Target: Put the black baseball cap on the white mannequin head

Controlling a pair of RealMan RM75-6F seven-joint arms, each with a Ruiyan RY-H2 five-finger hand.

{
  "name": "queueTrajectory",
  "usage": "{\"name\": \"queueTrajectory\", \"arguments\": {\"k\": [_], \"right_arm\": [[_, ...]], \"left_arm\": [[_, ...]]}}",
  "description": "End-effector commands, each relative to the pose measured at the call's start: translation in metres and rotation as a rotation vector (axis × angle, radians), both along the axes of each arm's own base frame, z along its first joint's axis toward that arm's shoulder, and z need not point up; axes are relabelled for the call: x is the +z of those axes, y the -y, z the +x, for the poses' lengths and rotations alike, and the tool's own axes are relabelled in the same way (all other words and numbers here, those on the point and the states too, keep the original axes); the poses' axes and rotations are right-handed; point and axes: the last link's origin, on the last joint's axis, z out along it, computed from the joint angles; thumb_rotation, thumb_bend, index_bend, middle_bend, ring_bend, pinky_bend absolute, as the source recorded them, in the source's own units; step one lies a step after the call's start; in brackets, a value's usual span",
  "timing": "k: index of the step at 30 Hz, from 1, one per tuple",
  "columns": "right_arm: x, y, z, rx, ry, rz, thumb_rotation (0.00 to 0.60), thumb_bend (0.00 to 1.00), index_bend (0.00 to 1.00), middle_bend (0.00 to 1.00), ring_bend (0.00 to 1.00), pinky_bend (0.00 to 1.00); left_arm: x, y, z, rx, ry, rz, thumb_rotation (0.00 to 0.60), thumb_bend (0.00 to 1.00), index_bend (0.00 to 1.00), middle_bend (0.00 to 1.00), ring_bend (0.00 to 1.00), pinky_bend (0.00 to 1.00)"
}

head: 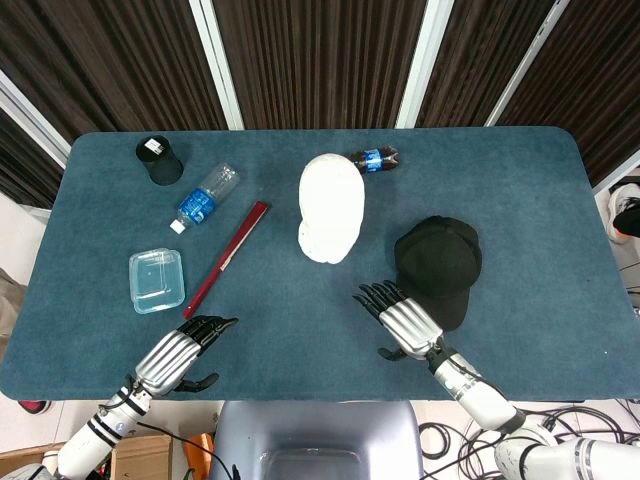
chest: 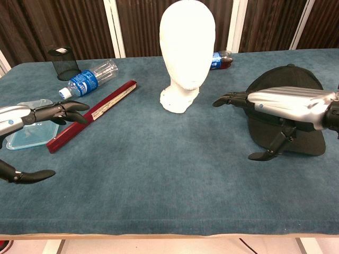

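Observation:
The white mannequin head [head: 331, 208] [chest: 186, 51] stands upright near the middle of the blue table. To its right lies the black baseball cap [head: 440, 262] [chest: 288, 79], brim toward the table's front edge. My right hand [head: 403, 322] [chest: 280, 106] hovers open just left of the cap's brim, fingers stretched forward and thumb down, touching nothing that I can see. At the front left my left hand [head: 178, 355] [chest: 32, 117] is open too, fingers spread, holding nothing.
A red folded fan [head: 226, 259] [chest: 91, 115] lies left of the head. A clear plastic box [head: 157, 280] [chest: 26, 130], a water bottle [head: 205, 198] [chest: 87, 79] and a black mesh cup [head: 160, 160] [chest: 63, 63] sit at the left. A dark cola bottle [head: 375, 160] [chest: 221, 60] lies behind the head.

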Motion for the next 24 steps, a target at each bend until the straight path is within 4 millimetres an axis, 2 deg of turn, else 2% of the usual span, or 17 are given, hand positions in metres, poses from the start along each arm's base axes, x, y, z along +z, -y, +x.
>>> {"name": "queueTrajectory", "arguments": {"k": [1, 7, 9, 12, 16, 21, 24], "right_arm": [[0.003, -0.001, -0.001, -0.004, 0.000, 0.004, 0.600, 0.15, 0.00, 0.00, 0.00, 0.00], [0.013, -0.007, -0.010, 0.005, -0.020, -0.041, 0.600, 0.15, 0.00, 0.00, 0.00, 0.00], [0.022, -0.011, -0.021, 0.004, -0.048, -0.092, 0.600, 0.15, 0.00, 0.00, 0.00, 0.00], [0.038, -0.021, -0.048, -0.026, -0.090, -0.202, 0.600, 0.15, 0.03, 0.00, 0.00, 0.00], [0.048, -0.035, -0.084, -0.072, -0.102, -0.323, 0.600, 0.15, 0.11, 0.03, 0.00, 0.00], [0.038, -0.046, -0.127, -0.129, -0.095, -0.437, 0.600, 0.15, 0.21, 0.13, 0.00, 0.00], [0.024, -0.044, -0.142, -0.158, -0.076, -0.468, 0.600, 0.15, 0.25, 0.16, 0.00, 0.00]], "left_arm": [[-0.001, -0.001, 0.000, 0.010, 0.001, 0.015, 0.600, 0.30, 0.00, 0.17, 0.14, 0.18], [0.009, 0.004, -0.005, -0.004, -0.042, 0.073, 0.600, 0.30, 0.00, 0.15, 0.11, 0.15], [0.023, 0.008, -0.013, -0.014, -0.078, 0.159, 0.600, 0.30, 0.00, 0.14, 0.11, 0.14], [0.054, 0.021, -0.038, 0.019, -0.144, 0.371, 0.600, 0.30, 0.00, 0.14, 0.10, 0.11], [0.076, 0.045, -0.069, 0.105, -0.154, 0.480, 0.600, 0.30, 0.00, 0.14, 0.08, 0.08], [0.082, 0.069, -0.100, 0.156, -0.171, 0.466, 0.600, 0.30, 0.00, 0.14, 0.08, 0.08], [0.078, 0.076, -0.109, 0.155, -0.183, 0.445, 0.600, 0.30, 0.00, 0.14, 0.08, 0.08]]}}
